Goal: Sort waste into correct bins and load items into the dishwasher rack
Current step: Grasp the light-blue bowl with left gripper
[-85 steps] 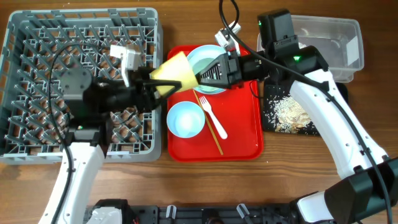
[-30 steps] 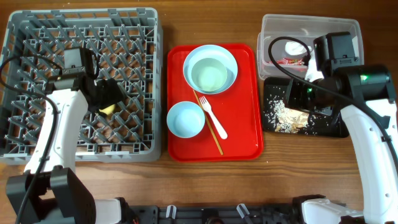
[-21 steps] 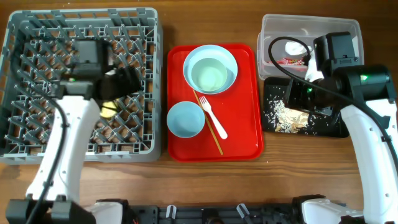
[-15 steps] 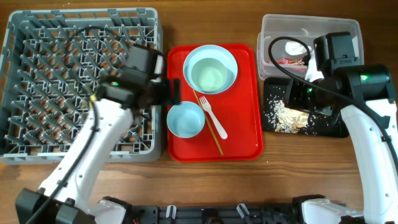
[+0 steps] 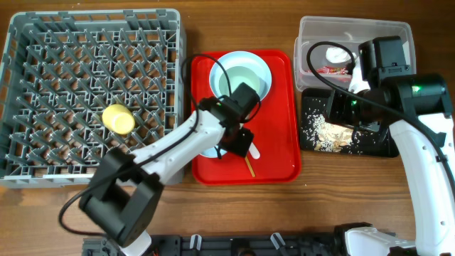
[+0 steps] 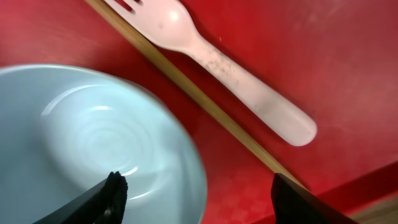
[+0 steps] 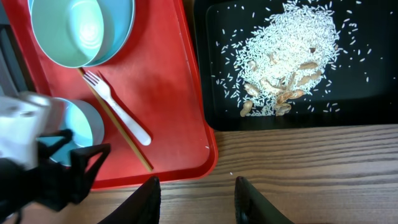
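Observation:
My left gripper (image 6: 199, 193) is open and low over the small mint bowl (image 6: 93, 137) on the red tray. One finger is inside the bowl's rim and the other is outside it, over the tray. The white fork (image 6: 236, 74) and a wooden chopstick (image 6: 199, 102) lie just beside the bowl. The larger mint bowl (image 5: 242, 77) sits at the tray's far end. A yellow cup (image 5: 118, 119) lies in the grey dishwasher rack (image 5: 43, 71). My right gripper (image 7: 196, 202) is open and empty above the black tray (image 7: 211, 74) of rice crumbs (image 7: 286, 50).
The clear tub (image 5: 377, 35) at the back right holds a white tissue (image 5: 335, 54) and a red wrapper (image 5: 323, 70). The red tray (image 5: 277, 156) lies between the rack and the black tray. Bare wooden table (image 5: 320, 199) runs along the front.
My left arm has left the yellow cup lying in the rack and swung right onto the red tray, down over the small bowl. The right arm has moved down and to the right.

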